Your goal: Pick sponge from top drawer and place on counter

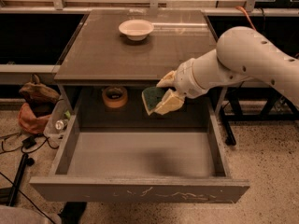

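Observation:
My gripper (161, 94) comes in from the right on a white arm and is shut on the sponge (150, 98), whose dark green face points toward the camera with the yellow body behind it. The sponge hangs in the air above the back of the open top drawer (140, 155), just off the front edge of the counter (135, 55). The drawer's scuffed front panel (140, 190) is nearest the camera.
A white bowl (136, 29) stands at the back of the counter. A round tan tape roll (115, 96) lies at the drawer's back left. Bags and cables lie on the floor at the left (32, 111). Pale shelving runs behind the cabinet.

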Controlling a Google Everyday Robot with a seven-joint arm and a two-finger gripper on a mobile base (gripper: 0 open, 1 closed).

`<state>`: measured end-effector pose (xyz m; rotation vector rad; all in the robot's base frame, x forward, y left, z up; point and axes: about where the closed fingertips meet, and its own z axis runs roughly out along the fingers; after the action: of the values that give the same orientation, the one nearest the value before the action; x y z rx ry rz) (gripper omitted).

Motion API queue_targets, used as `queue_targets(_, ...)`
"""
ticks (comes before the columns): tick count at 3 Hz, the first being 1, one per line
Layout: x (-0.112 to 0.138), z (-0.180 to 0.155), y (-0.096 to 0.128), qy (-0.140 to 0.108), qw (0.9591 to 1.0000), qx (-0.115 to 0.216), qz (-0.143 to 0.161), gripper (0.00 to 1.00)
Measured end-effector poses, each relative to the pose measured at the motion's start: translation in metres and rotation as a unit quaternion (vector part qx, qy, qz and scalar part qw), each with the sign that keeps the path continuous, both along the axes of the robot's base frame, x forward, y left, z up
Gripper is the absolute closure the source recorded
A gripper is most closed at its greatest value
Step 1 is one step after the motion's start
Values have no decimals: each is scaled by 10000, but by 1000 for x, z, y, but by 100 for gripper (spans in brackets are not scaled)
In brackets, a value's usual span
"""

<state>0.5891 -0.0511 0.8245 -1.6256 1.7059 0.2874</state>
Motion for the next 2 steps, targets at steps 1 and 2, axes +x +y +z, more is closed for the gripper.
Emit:
queue_targets(1,34,29,-2,-388,9990,-208,-27,100)
queue_targets(2,80,52,-8,-630,9972,-386,-116,100)
